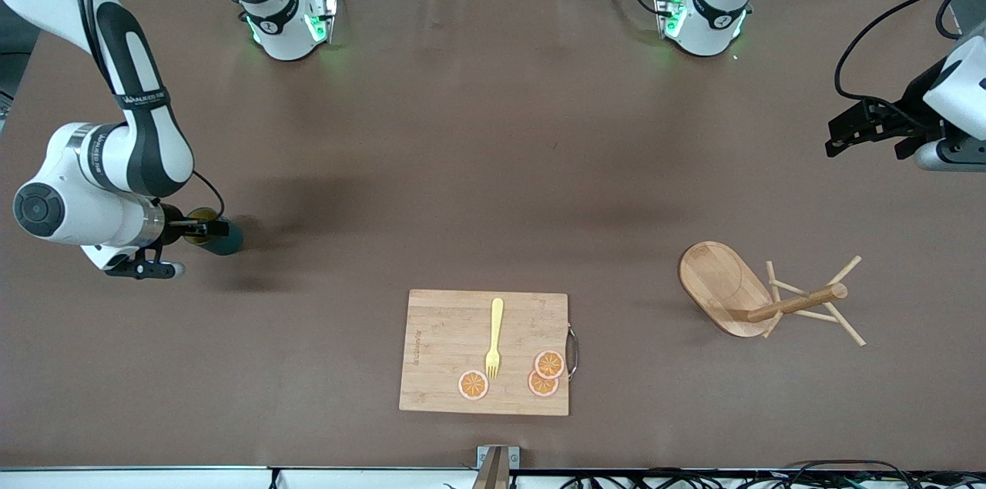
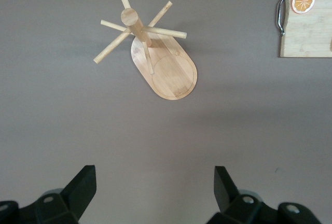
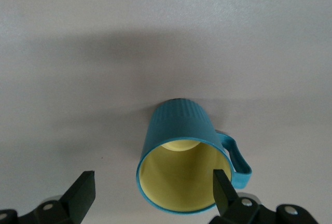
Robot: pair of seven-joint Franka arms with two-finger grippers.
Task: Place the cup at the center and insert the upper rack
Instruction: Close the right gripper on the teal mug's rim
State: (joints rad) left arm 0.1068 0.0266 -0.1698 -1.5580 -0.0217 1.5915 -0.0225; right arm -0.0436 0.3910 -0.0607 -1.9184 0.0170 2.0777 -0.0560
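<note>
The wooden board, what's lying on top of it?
On the cutting board lie a yellow fork and three orange slices, two of them overlapping. Whatever is under the board is hidden.

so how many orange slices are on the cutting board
3 orange slices, all on the cutting board edge nearest the front camera: one beside the fork tines, two overlapping by the metal handle.

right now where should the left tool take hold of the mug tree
Grip the central post of the mug tree, coming from above. It stands upright, post vertical, base flat on the table. Close across the post at its top end, above the pegs, where it looks bare. The left tool is open.
</note>
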